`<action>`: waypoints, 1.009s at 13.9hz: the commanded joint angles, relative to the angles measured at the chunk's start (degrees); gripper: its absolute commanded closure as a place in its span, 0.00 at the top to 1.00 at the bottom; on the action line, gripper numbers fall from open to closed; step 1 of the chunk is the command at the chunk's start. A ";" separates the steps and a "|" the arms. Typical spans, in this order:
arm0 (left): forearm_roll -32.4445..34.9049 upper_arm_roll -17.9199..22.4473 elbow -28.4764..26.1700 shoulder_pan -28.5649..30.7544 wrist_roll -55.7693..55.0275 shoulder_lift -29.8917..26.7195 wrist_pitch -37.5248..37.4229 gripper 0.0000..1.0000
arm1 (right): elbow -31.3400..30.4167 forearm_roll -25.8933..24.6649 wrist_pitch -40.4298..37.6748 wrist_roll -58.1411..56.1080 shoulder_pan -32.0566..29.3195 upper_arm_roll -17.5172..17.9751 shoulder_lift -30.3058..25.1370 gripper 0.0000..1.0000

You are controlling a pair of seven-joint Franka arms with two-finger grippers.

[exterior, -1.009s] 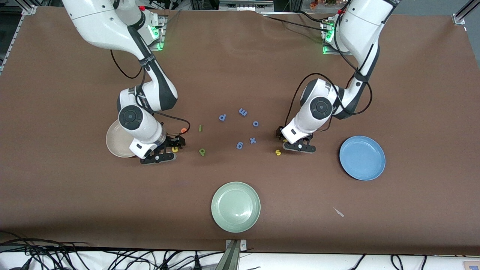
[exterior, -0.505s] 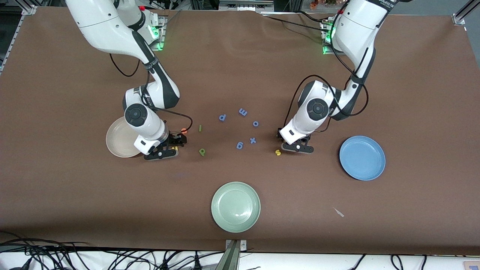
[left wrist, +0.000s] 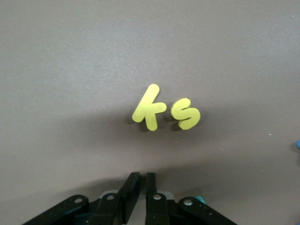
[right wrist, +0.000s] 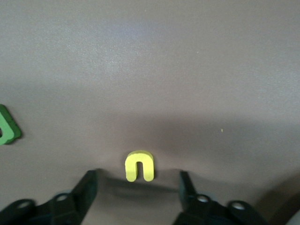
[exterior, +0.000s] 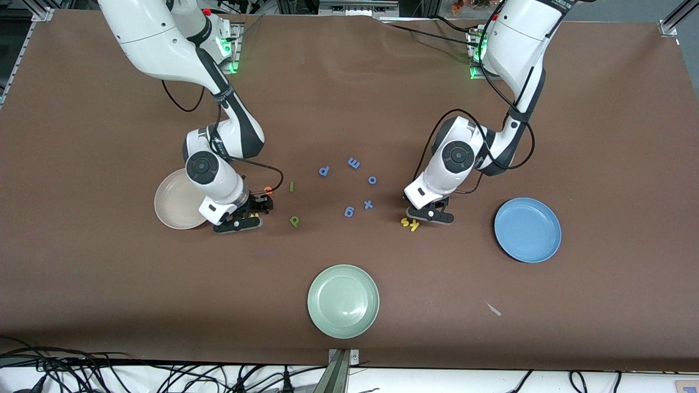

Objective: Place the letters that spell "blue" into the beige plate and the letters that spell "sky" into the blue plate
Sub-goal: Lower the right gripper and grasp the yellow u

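Front view – left hand: the left hand (exterior: 431, 215) is low over the brown surface (exterior: 109, 300), just beside the yellow k (exterior: 415, 225) and the yellow s (exterior: 405, 221).
Front view – k and s: they lie side by side on the surface, well apart from the blue plate (exterior: 527, 230) at the left arm's end.
Front view – right hand: the right hand (exterior: 240, 221) is down at the surface just beside the beige plate (exterior: 169, 204), around the yellow u (exterior: 254, 215).
Front view – other "blue" letters: the orange e (exterior: 267, 190) and the thin green l (exterior: 291, 186) lie farther from the camera than the green b (exterior: 294, 221); none is on a plate.
Front view – middle: five blue letters (exterior: 349, 211) are scattered between the arms; the pale green plate (exterior: 343, 301) sits nearest the camera.
Left wrist view – hand: the left hand (left wrist: 143, 176) has its fingers drawn together with nothing showing between the tips.
Left wrist view – letters: the k (left wrist: 149, 108) and s (left wrist: 185, 114) lie flat, clear of the fingers.
Right wrist view – hand: the right hand (right wrist: 137, 174) is spread wide.
Right wrist view – u: the u (right wrist: 139, 166) lies on the surface between the fingers, touching neither; the b (right wrist: 7, 126) shows at the edge.
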 commanded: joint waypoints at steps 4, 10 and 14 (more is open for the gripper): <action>-1.10 0.36 2.87 0.19 -2.14 -0.76 -0.39 0.80 | 0.26 1.01 0.93 0.39 0.08 0.09 0.41 0.33; -2.61 -0.08 -0.73 -6.21 -3.89 -2.61 -3.55 0.87 | 1.57 1.10 0.32 -0.13 -0.27 0.01 0.24 0.20; -1.82 -0.08 -2.14 -6.23 -4.70 -2.52 -3.55 0.91 | 3.07 1.01 -7.21 -1.27 -0.62 -0.61 -2.91 0.20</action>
